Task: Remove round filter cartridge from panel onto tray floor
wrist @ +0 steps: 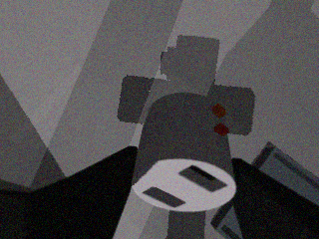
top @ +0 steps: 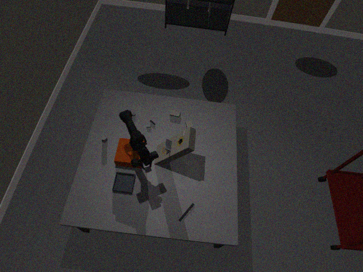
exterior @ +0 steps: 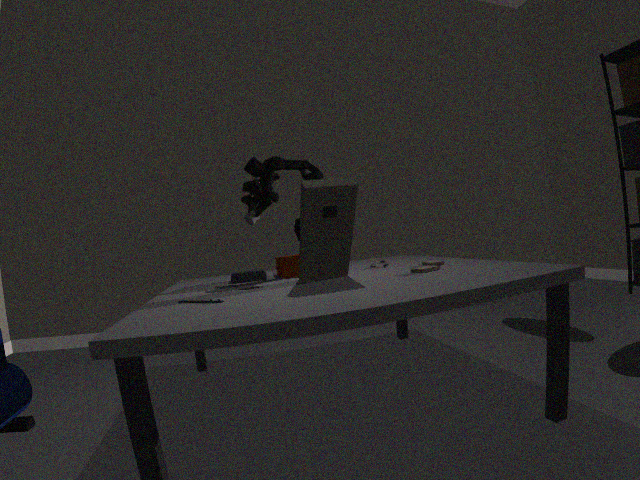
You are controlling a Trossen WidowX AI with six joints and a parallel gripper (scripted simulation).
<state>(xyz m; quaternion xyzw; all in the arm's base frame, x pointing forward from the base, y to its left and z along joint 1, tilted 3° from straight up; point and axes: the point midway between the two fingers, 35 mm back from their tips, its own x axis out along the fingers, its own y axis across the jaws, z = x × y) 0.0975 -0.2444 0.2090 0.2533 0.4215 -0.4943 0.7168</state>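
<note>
My gripper (top: 147,165) (exterior: 252,215) (wrist: 182,160) is shut on the round filter cartridge (exterior: 251,220) (wrist: 169,184), well above the table. In the wrist view the cartridge's pale face with two dark slots points toward the camera, and its shaded body extends away between the black fingers. The tray (top: 122,191) (exterior: 248,276) (wrist: 261,156) lies on the table, to the left of the gripper in the top view and at the lower right in the wrist view. The service panel (top: 191,139) (exterior: 328,242) stands apart from the cartridge, with a yellow-ringed dark opening.
An orange block (top: 121,158) (exterior: 287,266) sits beneath the arm, just behind the tray. A dark rod (top: 186,212) (exterior: 200,301) lies near the table's front. Small pale pieces (top: 175,117) lie behind the panel. A thin upright piece (top: 104,140) is at the left.
</note>
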